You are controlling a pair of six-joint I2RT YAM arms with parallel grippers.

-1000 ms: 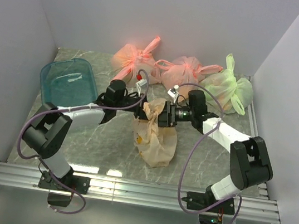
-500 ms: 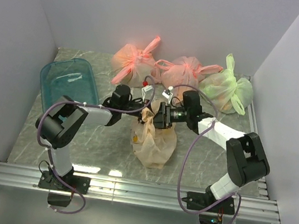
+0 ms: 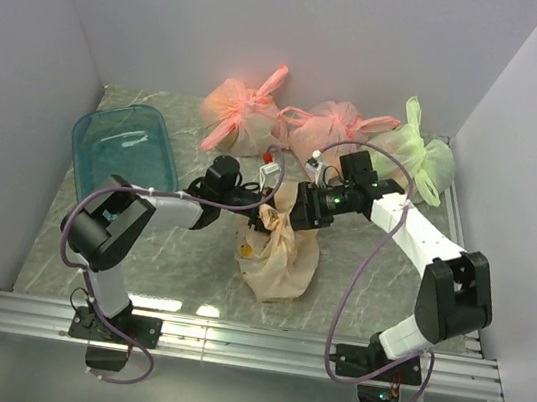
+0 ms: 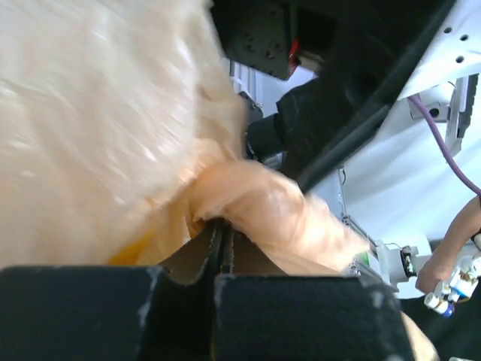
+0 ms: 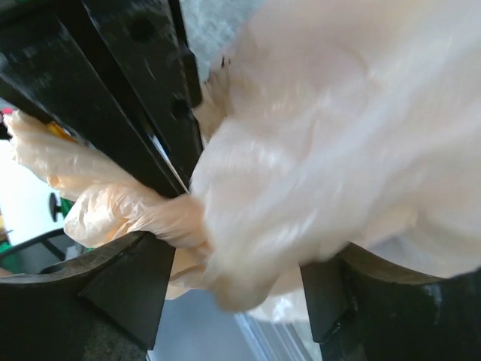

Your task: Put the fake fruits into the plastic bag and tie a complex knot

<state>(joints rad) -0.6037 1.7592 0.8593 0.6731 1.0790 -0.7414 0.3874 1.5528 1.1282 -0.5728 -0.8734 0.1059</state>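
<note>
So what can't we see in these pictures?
- Fake fruits: top view, the plastic bag hides them, so they can't be counted.
- Knot: top view, both arms' jaws cover the bag's neck. Both wrist views are too close and blurred.
- Right jaws' grip: right wrist view, blurry plastic fills the gap.
- Insides of the pink bags and green bag: top view, tied shut and too small.

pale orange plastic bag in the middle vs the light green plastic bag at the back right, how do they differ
Colour: the pale orange plastic bag against the light green plastic bag. State: the orange bag's top is pinched in the left gripper; the green bag sits knotted, untouched. Place: orange in the middle, green in the back right corner. Both are thin, translucent and bulging.
</note>
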